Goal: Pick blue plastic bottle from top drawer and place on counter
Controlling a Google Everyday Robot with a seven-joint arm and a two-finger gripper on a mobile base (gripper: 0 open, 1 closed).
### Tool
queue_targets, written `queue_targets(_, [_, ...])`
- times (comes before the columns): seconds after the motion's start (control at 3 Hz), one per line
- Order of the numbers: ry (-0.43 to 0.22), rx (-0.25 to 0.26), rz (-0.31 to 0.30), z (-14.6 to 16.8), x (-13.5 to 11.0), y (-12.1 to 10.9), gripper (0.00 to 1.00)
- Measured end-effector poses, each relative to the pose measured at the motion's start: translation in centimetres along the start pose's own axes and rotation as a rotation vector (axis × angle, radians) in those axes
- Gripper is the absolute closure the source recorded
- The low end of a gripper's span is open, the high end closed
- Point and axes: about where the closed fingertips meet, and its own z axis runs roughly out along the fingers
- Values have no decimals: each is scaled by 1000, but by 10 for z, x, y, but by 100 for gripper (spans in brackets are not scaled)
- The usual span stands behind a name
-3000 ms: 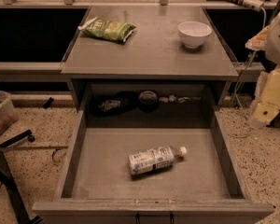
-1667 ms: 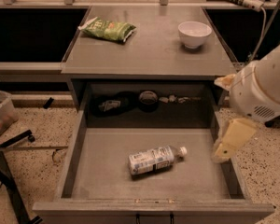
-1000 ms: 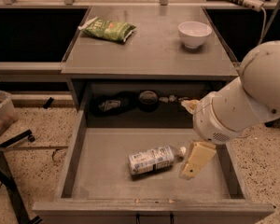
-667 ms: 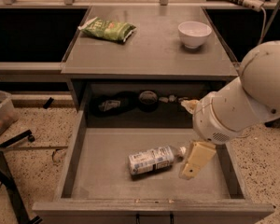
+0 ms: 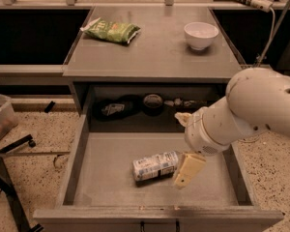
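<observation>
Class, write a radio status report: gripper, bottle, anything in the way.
Gripper in top drawer, beside blue plastic bottle, at its cap end. Bottle lying on drawer floor. Nothing between them.

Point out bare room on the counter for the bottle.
The counter is bare between the green snack bag and the white bowl, and across its front half. The top drawer is free at left; its middle holds the blue plastic bottle, with the gripper at its right end.

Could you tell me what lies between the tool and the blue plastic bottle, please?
Nothing: in the camera view, the tool hangs in the top drawer, right at the cap end of the blue plastic bottle.
</observation>
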Motion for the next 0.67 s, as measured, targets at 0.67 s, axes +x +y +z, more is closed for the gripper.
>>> queue_targets(0.67, [-61, -74, -55, 69, -22, 8, 0])
